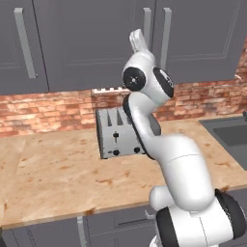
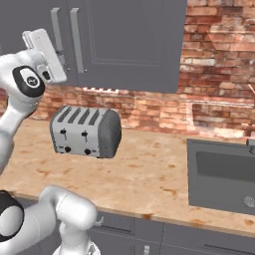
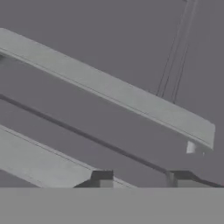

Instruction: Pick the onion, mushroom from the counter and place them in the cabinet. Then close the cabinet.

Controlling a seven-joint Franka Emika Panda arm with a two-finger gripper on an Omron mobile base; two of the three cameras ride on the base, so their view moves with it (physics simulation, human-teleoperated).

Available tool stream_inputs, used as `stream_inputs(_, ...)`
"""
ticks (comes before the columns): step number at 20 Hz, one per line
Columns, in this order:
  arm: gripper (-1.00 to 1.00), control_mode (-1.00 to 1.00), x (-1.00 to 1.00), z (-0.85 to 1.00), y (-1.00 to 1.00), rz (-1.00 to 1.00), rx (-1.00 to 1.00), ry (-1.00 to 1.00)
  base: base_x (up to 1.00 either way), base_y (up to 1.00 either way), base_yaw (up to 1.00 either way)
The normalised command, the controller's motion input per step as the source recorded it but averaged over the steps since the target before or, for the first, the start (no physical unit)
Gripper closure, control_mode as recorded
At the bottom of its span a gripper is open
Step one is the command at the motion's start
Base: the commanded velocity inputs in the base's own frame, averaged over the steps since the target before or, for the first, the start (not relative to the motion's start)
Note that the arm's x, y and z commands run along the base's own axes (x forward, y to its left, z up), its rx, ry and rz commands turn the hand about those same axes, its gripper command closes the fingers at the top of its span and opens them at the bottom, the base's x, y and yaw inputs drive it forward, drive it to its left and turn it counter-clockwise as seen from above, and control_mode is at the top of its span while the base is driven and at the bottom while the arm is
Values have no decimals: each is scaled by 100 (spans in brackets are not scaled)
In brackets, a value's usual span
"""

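The dark grey cabinet (image 1: 96, 43) hangs above the counter (image 1: 62, 178) with its doors shut. My white hand (image 1: 138, 41) is raised against the pair of silver bar handles (image 1: 147, 26) where two doors meet. In the hand view, two handles cross the picture slantwise. The lower handle (image 3: 39, 162) runs in between my finger tips, and my gripper (image 3: 141, 178) is open. The other handle (image 3: 109, 89) lies beyond, with the door seam (image 3: 87, 136) between them. The onion and the mushroom are out of view.
A silver four-slot toaster (image 1: 117, 132) stands on the counter under the cabinet, against the brick wall (image 2: 219, 74). A dark sink (image 2: 224, 174) is set into the counter at the right. Grey drawer fronts (image 1: 116, 222) run below the counter's edge.
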Motion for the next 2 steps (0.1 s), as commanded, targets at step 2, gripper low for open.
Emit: stream_inputs(2,-100,-100,52,-25,-61,24,1,-1,0,0,0)
